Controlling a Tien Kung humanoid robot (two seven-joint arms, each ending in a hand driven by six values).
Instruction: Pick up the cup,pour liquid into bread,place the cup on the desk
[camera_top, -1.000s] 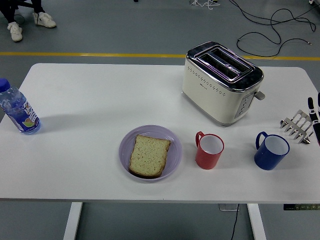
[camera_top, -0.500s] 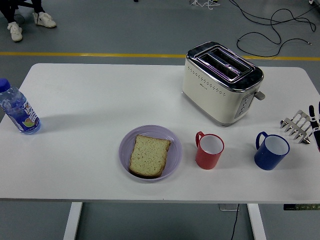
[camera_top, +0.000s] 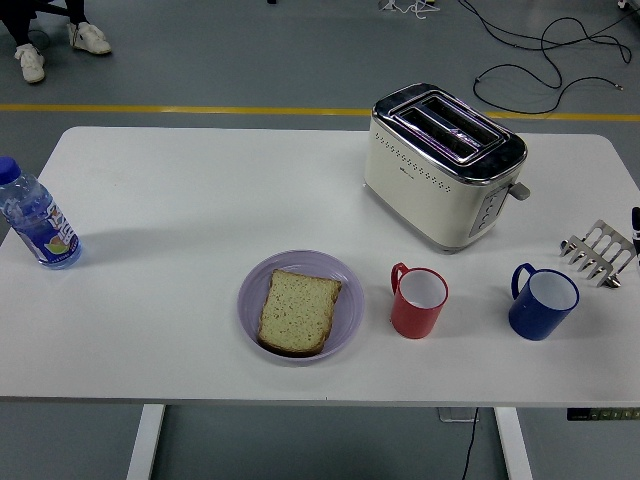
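A red cup (camera_top: 418, 302) stands upright on the white table (camera_top: 180, 200), handle to its left, just right of a lilac plate (camera_top: 251, 289). One slice of bread (camera_top: 298, 311) lies on that plate. A blue cup (camera_top: 543, 302) stands further right, also upright. Only a small black tip of my right hand (camera_top: 636, 219) shows at the picture's right edge, above and right of the blue cup and beside the toast rack. It touches neither cup. My left arm is out of view.
A cream toaster (camera_top: 445, 165) stands behind the cups. A metal toast rack (camera_top: 598, 252) sits at the far right, a blue-capped water bottle (camera_top: 35, 217) at the far left edge. A person's shoes (camera_top: 60, 42) show on the floor at top left.
My right hand has slid right along the edge until almost nothing of it shows. Cups, plate and bread have not moved.
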